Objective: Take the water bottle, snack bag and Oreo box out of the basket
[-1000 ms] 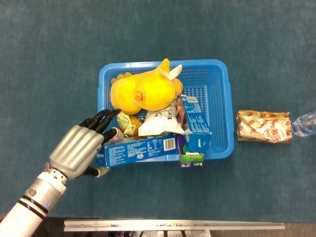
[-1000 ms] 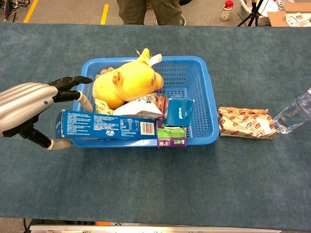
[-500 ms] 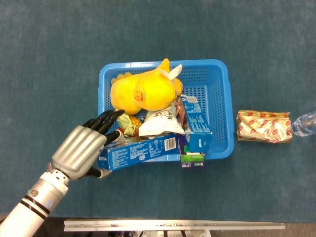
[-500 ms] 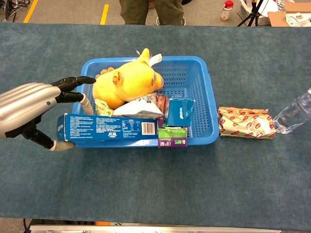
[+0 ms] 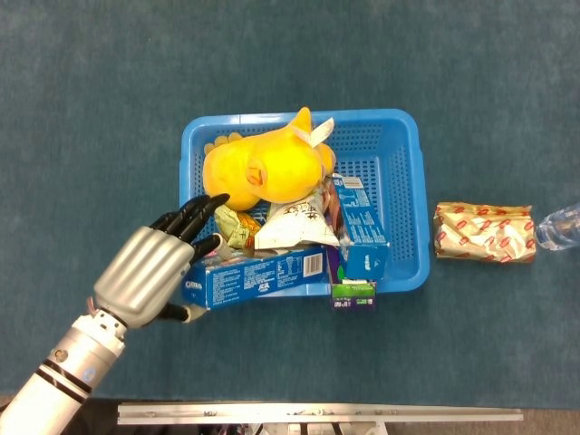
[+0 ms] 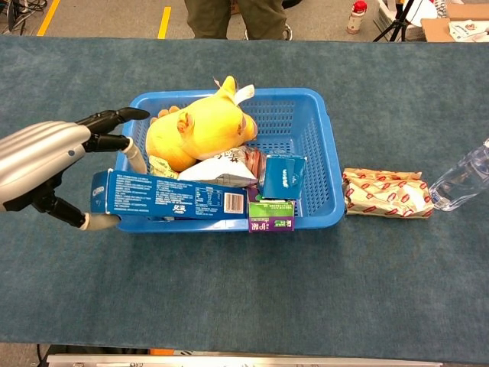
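- Oreo box (image 5: pixel 256 277), a long blue cardboard carton with a white barcode panel: it lies along the near rim of the blue perforated plastic basket (image 5: pixel 406 195), its left end sticking out past the basket's near-left corner and raised a little in the chest view.
- Left hand (image 5: pixel 152 269), silver-backed with black fingers (image 5: pixel 193 214): it grips the left end of the Oreo box, the fingers reaching over the top edge and the pale thumb (image 6: pixel 98 222) underneath (the thumb shows best in the chest view).
- Snack bag (image 5: pixel 483 232), a crinkled gold and red foil pack: it lies flat on the blue-green table cloth (image 5: pixel 290 54), just beside the basket's right wall and apart from it.
- Water bottle (image 5: pixel 557 226), clear plastic: only part shows at the frame edge, lying on the cloth just past the snack bag, on the side away from the basket.
- Inside the basket: a yellow plush toy (image 5: pixel 265 169) fills the far-left part; a white crumpled packet (image 5: pixel 294 222) sits between the plush and the Oreo box; a dark blue carton (image 5: pixel 359 231) leans to its right.
- A small green and purple carton (image 5: pixel 352 294) stands against the basket's near wall, at the right end of the Oreo box.
- Right hand: in neither view.
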Motion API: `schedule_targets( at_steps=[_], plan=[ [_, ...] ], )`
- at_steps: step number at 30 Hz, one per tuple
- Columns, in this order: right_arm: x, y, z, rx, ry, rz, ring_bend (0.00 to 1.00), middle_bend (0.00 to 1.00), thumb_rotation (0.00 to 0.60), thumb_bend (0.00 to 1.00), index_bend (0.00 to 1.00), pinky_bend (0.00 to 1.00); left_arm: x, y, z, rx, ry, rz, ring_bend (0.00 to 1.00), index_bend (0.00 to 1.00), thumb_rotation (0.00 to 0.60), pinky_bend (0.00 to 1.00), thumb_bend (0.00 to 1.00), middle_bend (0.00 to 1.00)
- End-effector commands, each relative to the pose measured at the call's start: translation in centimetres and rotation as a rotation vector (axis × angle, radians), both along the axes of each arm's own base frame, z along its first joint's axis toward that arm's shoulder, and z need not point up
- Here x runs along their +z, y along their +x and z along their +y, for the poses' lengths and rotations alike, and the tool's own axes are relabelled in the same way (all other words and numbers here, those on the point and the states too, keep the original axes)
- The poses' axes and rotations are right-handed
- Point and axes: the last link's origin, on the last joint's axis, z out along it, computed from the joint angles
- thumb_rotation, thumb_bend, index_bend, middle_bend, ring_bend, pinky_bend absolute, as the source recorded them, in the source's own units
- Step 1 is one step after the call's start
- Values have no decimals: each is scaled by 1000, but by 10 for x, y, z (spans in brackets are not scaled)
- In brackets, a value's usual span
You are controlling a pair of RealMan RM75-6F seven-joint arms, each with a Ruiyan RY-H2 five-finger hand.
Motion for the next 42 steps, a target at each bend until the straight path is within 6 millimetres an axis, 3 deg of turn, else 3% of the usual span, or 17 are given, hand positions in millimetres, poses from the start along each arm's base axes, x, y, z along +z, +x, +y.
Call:
schedule_targets(
  at_steps=[1,21,42],
  plan=[
    [0,0,0,-1,-2,0,333,336,600,0,334,303,3,1,0,3,9,-10,52,519,600,227,172,0],
    [2,-3,0,-8,-10,-4,333,336,600,0,334,303,26,8,1,-7,94,-19,69,643,600,229,172,0],
    [4,-3,2,-8,-21,-10,333,336,600,0,334,303,66,26,14,-65,259,-28,111,762,600,253,173,46]
  ],
)
